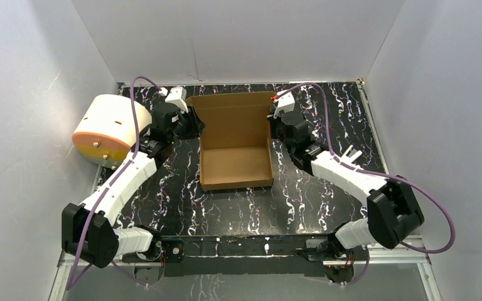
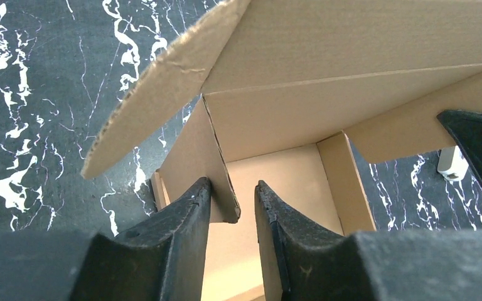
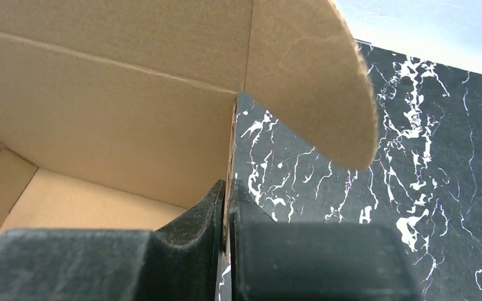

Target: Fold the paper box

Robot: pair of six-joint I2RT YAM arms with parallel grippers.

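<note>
The paper box (image 1: 235,166) sat open, right of the cream cylinder (image 1: 103,128). The left gripper (image 2: 232,186) straddled its cylinder-side wall, jaws slightly apart; the right gripper (image 3: 227,188) pinched the wall away from the cylinder. Farther back, the lid (image 1: 232,103) stood up.

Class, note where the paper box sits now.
Top view: the paper box sits at the far middle of the table, between the left gripper and right gripper.

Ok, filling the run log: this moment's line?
paper box: lid open; left gripper: open astride left wall; right gripper: shut on right wall
</note>
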